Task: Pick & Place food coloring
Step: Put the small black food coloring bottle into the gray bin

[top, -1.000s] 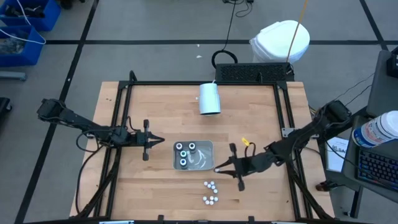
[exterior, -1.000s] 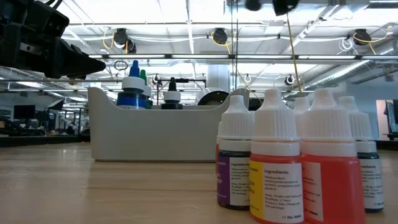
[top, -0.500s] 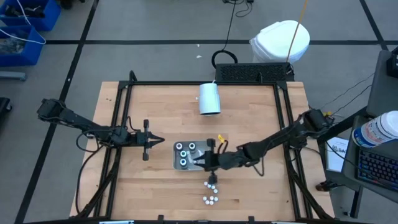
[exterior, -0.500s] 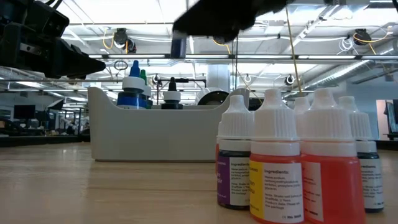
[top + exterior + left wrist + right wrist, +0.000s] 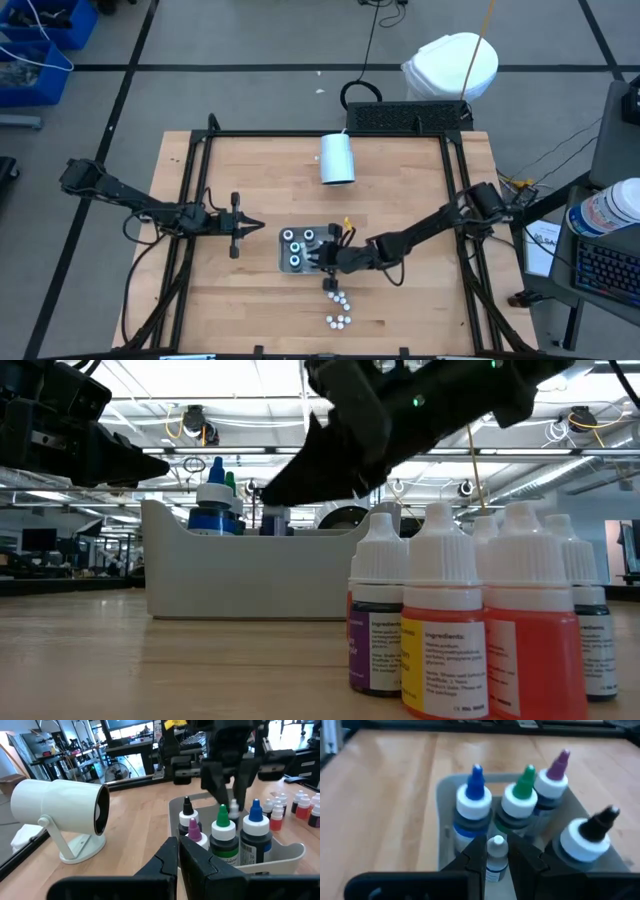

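Observation:
A grey tray (image 5: 328,236) in the middle of the table holds several larger food coloring bottles (image 5: 520,795) with coloured tips. My right gripper (image 5: 320,259) reaches over the tray from the right, shut on a small white-capped food coloring bottle (image 5: 496,851). More small bottles (image 5: 340,298) stand on their bases on the table just nearer than the tray, and they fill the right part of the low view (image 5: 470,630). My left gripper (image 5: 258,226) waits shut to the left of the tray. My right gripper pinches the small bottle between its two fingers (image 5: 474,856), by its sides just under the white cap (image 5: 496,844). The fingers slant down from the table's right. The bottle stays upright among the larger bottles (image 5: 233,811). The tray's wall (image 5: 250,575) hides its lower end.
A white cylinder cup (image 5: 337,158) lies on its side at the table's far middle, its open mouth toward the tray. A black frame (image 5: 300,135) runs round the table. Bare wood lies left and right of the tray.
My right gripper has gone toward the table's left edge and down, from beside the small bottles to over the tray, rolling a little. The small bottle has come along in it, lowered until it stands among the larger bottles.

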